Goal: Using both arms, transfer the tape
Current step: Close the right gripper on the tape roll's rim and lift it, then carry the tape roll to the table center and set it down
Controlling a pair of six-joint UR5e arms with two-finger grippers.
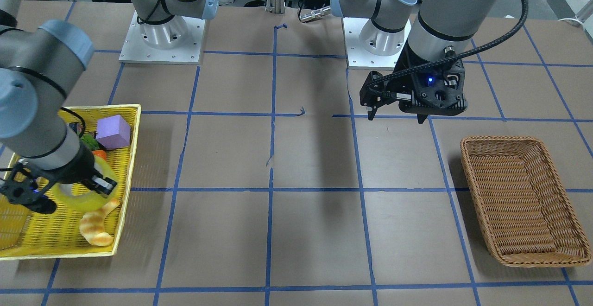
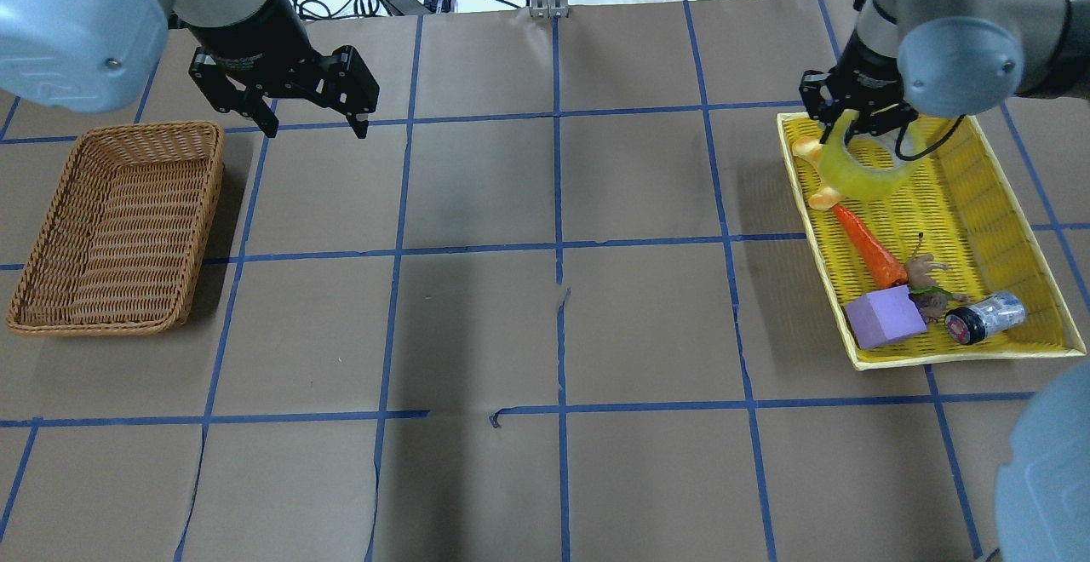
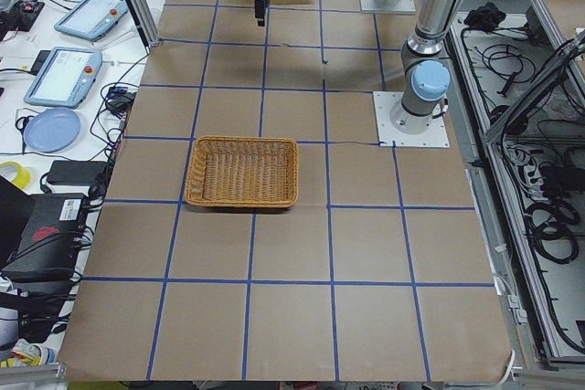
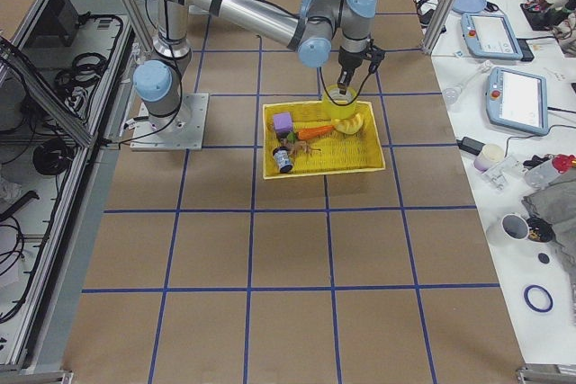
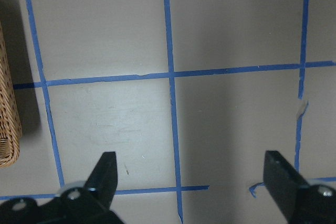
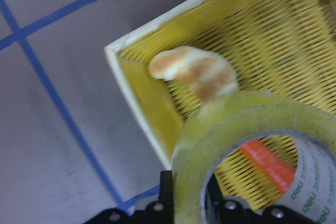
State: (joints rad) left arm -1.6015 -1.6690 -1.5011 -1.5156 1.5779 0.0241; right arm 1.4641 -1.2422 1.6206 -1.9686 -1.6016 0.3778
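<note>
Between my right jaws I am pinching the wall of the tape (image 2: 864, 177), one finger sitting inside the ring and the other outside, so those jaws are clamped on the roll. The roll is hanging tilted from my grip, and its pale inner core is showing close up in the right wrist view. It is hovering over the end of the yellow tray (image 2: 979, 204) that lies farthest from my base. Whether its lowest edge is touching the mesh, I cannot tell.

Just beside the roll, the croissant toy (image 2: 820, 197) is lying against the tray's wall, partly hidden by the tape from overhead. An orange carrot (image 2: 869, 249) is lying on the mesh, running from under the roll toward the tray's near end. At that near end a purple block (image 2: 886, 317) is resting beside a small jar (image 2: 988, 317) that is lying on its side, with a brown-green toy between them that I cannot make out.

Well apart from all this, across the worktop (image 2: 647, 324), my left jaws are standing wide apart and gripping nothing. Their fingers (image 5: 105, 174) are hanging above the brown paper and its blue lines (image 5: 170, 72). They are hovering near a far corner of the wicker basket (image 2: 111, 230), whose woven edge is showing at the side of the left wrist view.
</note>
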